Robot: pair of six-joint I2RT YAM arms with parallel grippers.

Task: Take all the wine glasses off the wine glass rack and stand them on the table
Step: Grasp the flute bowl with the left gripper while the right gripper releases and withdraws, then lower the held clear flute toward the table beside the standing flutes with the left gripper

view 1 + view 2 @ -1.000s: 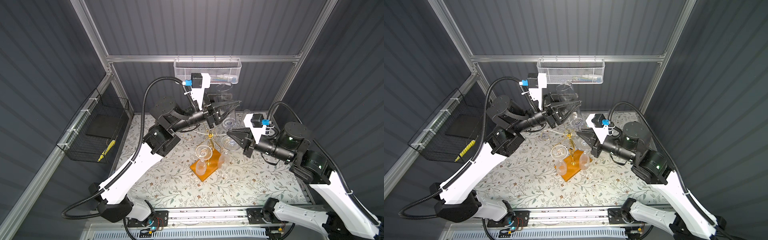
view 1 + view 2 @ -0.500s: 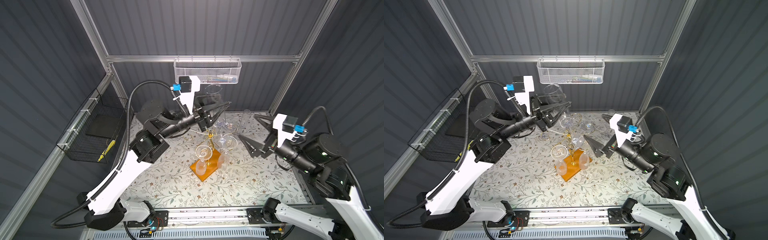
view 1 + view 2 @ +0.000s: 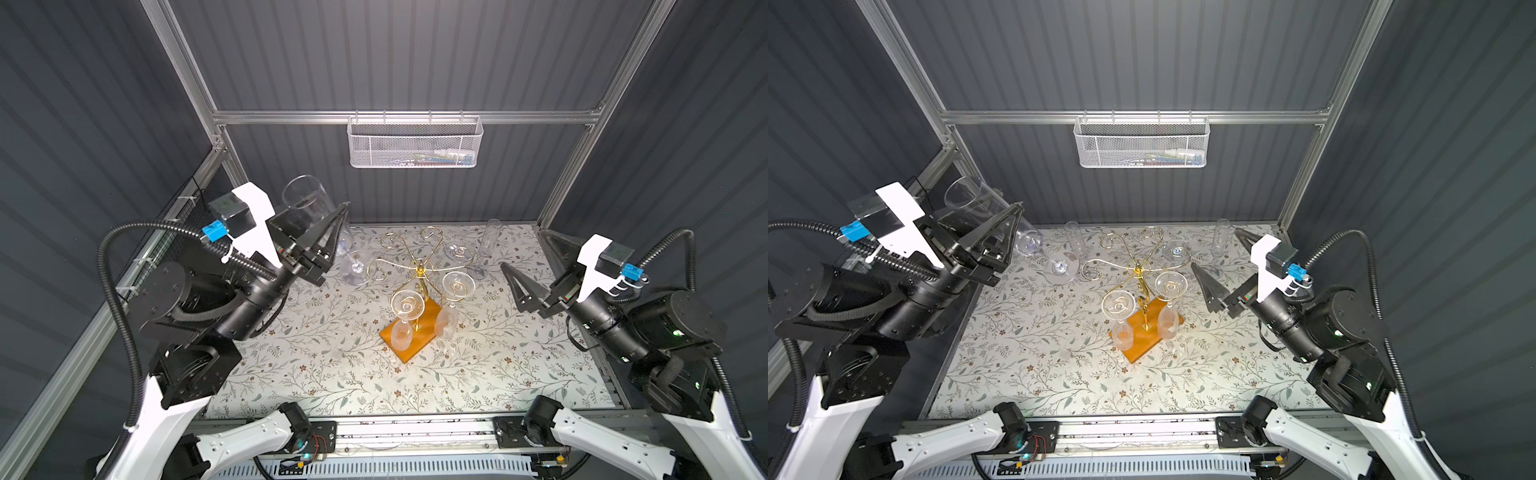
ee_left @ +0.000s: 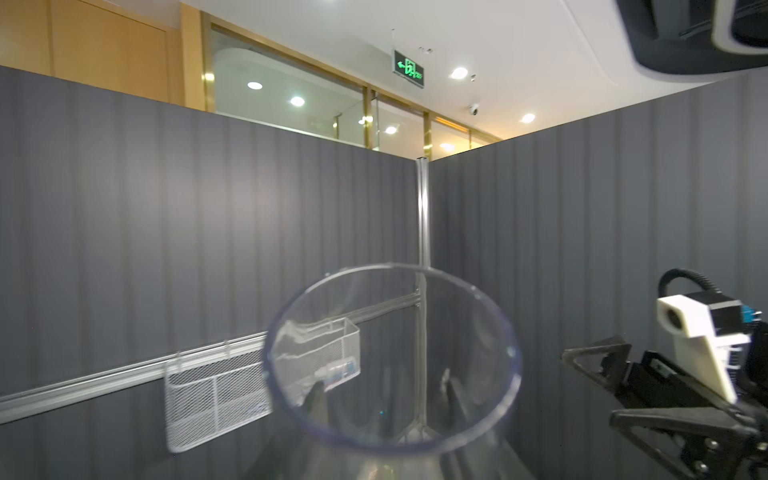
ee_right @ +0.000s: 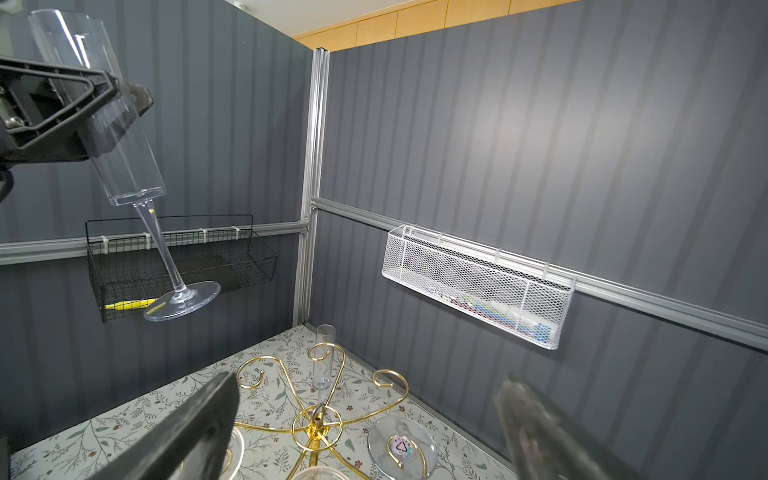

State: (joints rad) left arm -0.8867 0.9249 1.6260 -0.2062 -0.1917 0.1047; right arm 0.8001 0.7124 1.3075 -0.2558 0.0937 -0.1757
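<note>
The wine glass rack (image 3: 420,266) (image 3: 1138,266), gold wire on an orange-brown base (image 3: 409,345), stands mid-table. Three clear glasses hang upside down from its arms (image 3: 407,305) (image 3: 458,284) (image 3: 459,250). My left gripper (image 3: 322,208) (image 3: 988,210) (image 4: 382,384) is raised high at the left, shut on the bowl of a wine glass (image 3: 305,199) (image 5: 124,158) (image 4: 513,365). That glass is tilted, its stem and foot hanging free in the air. My right gripper (image 3: 523,249) (image 3: 1216,248) (image 5: 368,378) is open and empty, to the right of the rack.
A white mesh basket (image 3: 413,145) hangs on the back rail, a black wire basket (image 5: 178,257) on the left wall. Tall clear flutes stand on the floral mat at the back (image 3: 490,237) (image 3: 1073,237).
My left arm has drawn back to the left and upward with the wine glass, clear of the rack. My right gripper has opened and pulled back to the right.
</note>
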